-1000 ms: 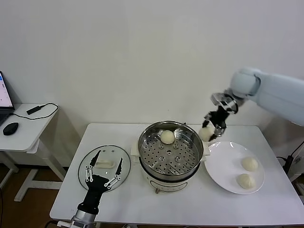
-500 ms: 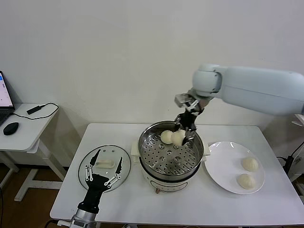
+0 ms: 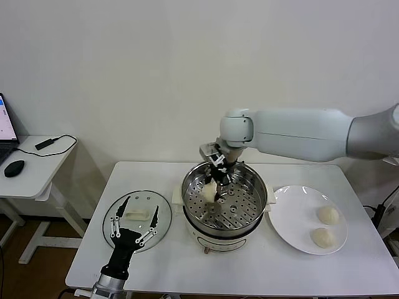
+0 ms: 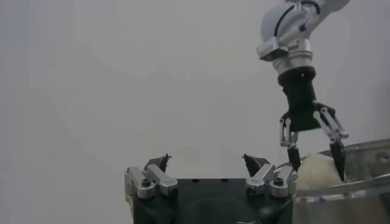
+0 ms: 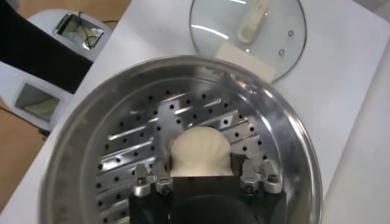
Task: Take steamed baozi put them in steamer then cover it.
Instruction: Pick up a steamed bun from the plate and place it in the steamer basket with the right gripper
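Head view: the right tool [image 3: 214, 184] is seen inside the steamer [image 3: 257, 208], its fingers clenched around one steamed baozi [image 3: 209, 190] held just above the perforated tray. In the right wrist view the same bun [image 5: 198, 153] is seen directly ahead of the tool [image 5: 206, 176], pinched between its two fingers, with the holed tray [image 5: 131, 146] spread beneath and around it. Another bun lies in the pot, behind the tool. On the side away from the left arm, just beside the pot, a white plate [image 3: 290, 215] is set on the desk [image 3: 262, 268], and two more buns [image 3: 328, 215] [image 3: 322, 237] are carried on it. On the pot's other side a glass lid [image 3: 138, 200] with a white handle lies flat. The left tool [image 3: 133, 235] is parked over the lid's near edge, its fingers spread wide and holding nothing.
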`<state>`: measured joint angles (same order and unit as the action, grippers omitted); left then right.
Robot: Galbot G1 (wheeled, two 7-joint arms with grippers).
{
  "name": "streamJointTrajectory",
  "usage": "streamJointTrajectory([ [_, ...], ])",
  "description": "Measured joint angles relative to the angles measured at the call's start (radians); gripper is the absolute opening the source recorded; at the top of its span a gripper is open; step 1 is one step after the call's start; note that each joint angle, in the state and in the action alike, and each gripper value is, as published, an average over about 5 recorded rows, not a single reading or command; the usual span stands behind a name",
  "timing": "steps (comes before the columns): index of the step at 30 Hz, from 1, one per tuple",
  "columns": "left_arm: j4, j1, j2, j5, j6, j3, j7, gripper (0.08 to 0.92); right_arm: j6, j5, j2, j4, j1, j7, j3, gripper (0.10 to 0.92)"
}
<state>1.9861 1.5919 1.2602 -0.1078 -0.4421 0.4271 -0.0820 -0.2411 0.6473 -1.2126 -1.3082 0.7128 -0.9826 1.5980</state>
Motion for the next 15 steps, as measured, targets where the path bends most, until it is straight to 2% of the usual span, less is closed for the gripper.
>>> streamJointTrajectory([
  [15, -0.008, -0.002, 0.001, 0.0, 0.0, 0.003, -0.001, 0.823, -0.002, 0.003, -0.042, 0.04, -0.069, 0.043, -0.021, 0.654],
])
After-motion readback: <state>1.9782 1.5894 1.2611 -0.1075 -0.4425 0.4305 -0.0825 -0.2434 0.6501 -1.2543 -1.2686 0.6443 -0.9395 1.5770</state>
